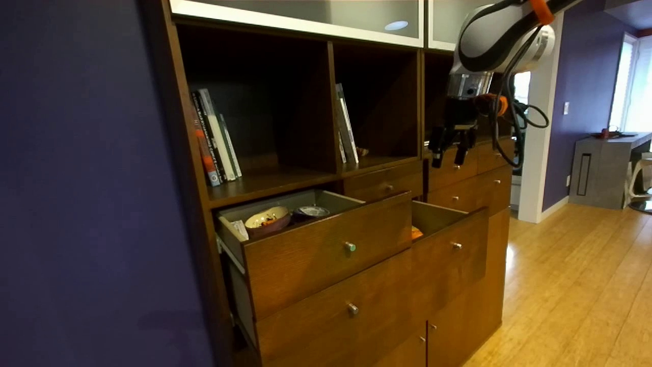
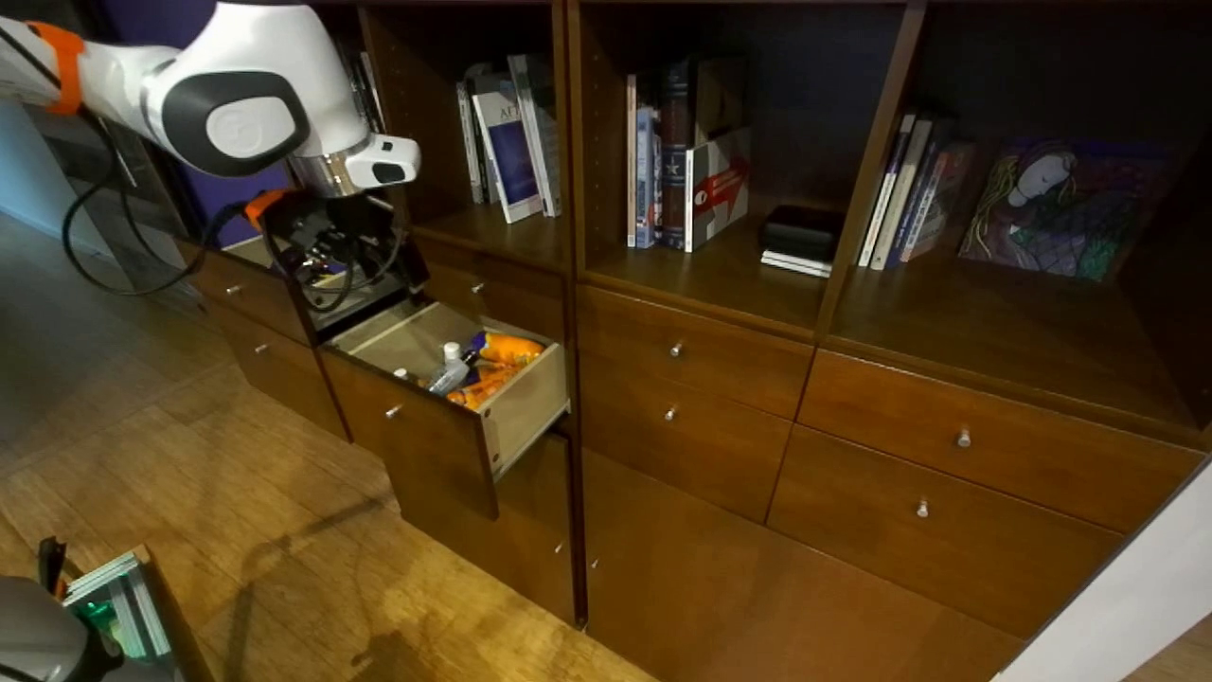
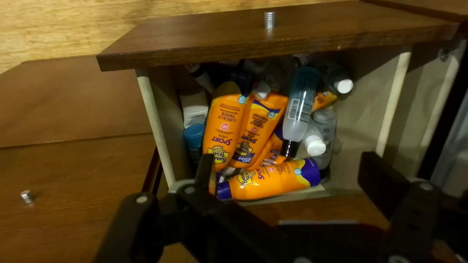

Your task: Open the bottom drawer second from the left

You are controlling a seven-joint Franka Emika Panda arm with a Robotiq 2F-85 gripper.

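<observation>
Drawer (image 2: 431,438), pulled out with orange tubes (image 3: 226,120) inside, lies below the pincer (image 3: 287,157), whose jaws stand wide apart.

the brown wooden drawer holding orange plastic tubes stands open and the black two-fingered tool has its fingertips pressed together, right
Not quite: the black two-fingered tool has its fingertips apart, as the wrist view shows. The brown wooden drawer holding orange plastic tubes does stand open.
</observation>
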